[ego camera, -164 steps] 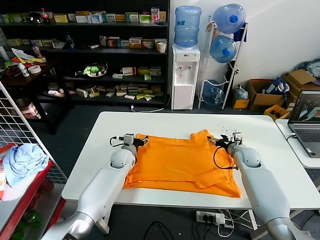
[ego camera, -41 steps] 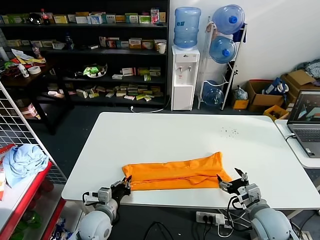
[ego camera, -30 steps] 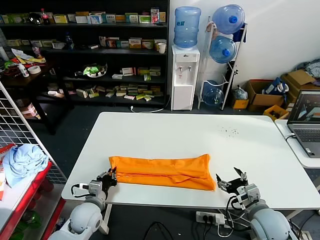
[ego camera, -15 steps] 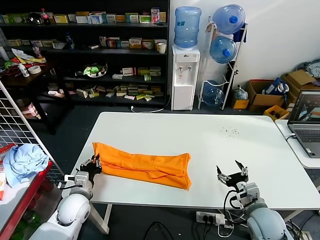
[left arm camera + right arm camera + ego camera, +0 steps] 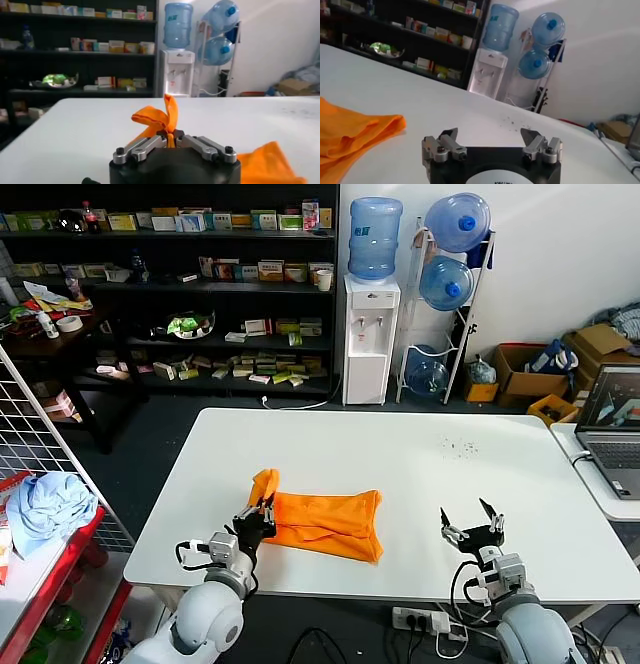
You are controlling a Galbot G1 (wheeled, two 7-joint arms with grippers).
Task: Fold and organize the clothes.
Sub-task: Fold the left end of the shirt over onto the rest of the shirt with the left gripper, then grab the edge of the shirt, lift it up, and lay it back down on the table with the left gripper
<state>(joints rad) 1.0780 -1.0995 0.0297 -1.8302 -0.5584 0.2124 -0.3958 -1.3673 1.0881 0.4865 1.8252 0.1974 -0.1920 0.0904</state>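
Observation:
The bright orange T-shirt (image 5: pixel 322 519) lies folded into a short band near the front of the white table (image 5: pixel 420 454). Its left end is lifted and doubled over toward the middle. My left gripper (image 5: pixel 257 515) is shut on that raised end; in the left wrist view the orange cloth (image 5: pixel 160 116) stands up pinched at my left gripper (image 5: pixel 170 138). My right gripper (image 5: pixel 474 524) is open and empty over the table to the right of the shirt. In the right wrist view my right gripper (image 5: pixel 490 138) is open, and the shirt's folded end (image 5: pixel 355 132) lies apart from it.
A red wire cart (image 5: pixel 40 554) with a light blue cloth bundle (image 5: pixel 45 504) stands left of the table. A laptop (image 5: pixel 612 419) sits on a side table at the right. Shelves (image 5: pixel 170 284), a water dispenser (image 5: pixel 370 314) and boxes stand behind.
The shirt went from spread flat to a long folded band. My left gripper dragged it left, then carried its left end up and over toward the middle. My right gripper stayed open and empty.

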